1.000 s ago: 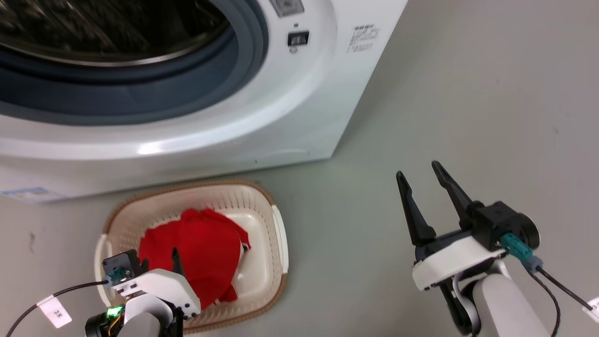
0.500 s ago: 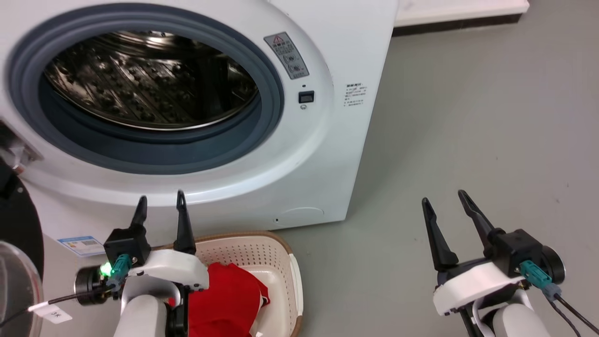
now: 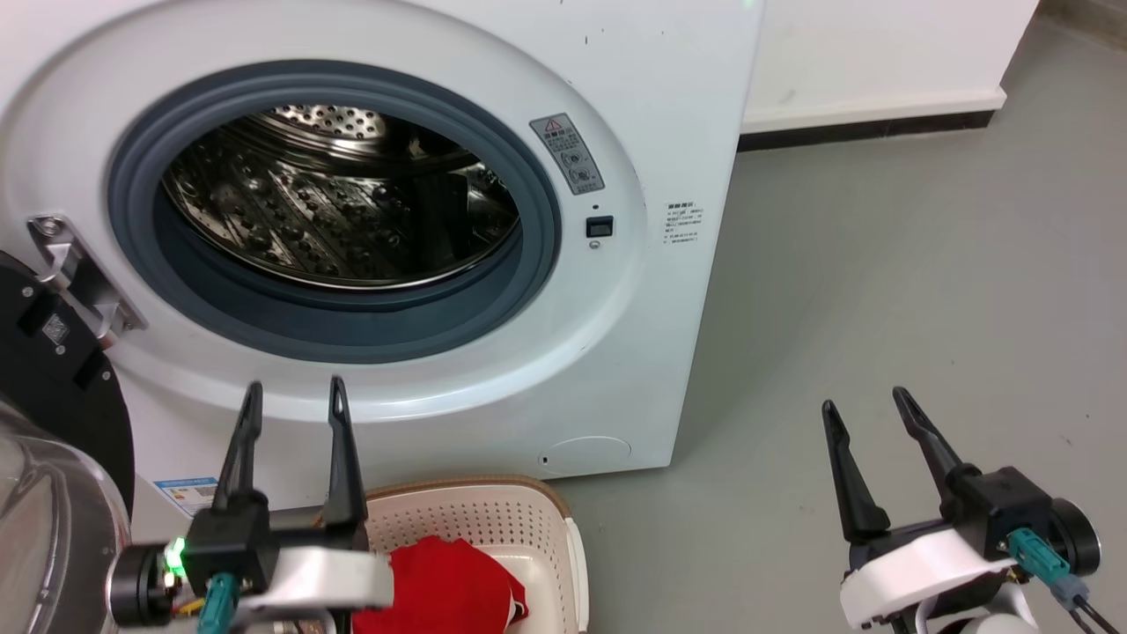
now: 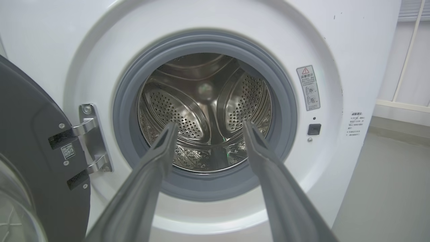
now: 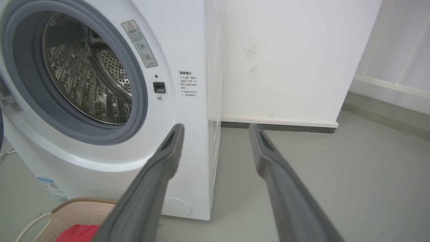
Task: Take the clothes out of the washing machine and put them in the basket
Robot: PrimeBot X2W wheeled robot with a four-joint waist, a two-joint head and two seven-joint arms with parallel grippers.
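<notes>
The white washing machine (image 3: 651,79) stands with its door swung open at the left, and its steel drum (image 3: 335,207) holds no clothes that I can see. The red clothes (image 3: 445,586) lie in the cream basket (image 3: 528,519) on the floor in front of the machine; both show again low in the right wrist view as clothes (image 5: 79,232) and basket (image 5: 72,211). My left gripper (image 3: 292,396) is open and empty, raised above the basket and pointing at the drum (image 4: 208,111). Over bare floor at the lower right, my right gripper (image 3: 867,407) is open and empty.
The open black-rimmed door (image 3: 53,379) hangs on its hinge (image 3: 75,269) at the left edge, close to my left arm. Grey floor (image 3: 880,264) stretches to the right of the machine, up to a white wall with a dark skirting (image 3: 872,132).
The head view has tilted up, so the machine's drum now shows and the basket sits at the bottom edge. My left gripper has risen out of the basket, away from the clothes, and levelled toward the drum.
</notes>
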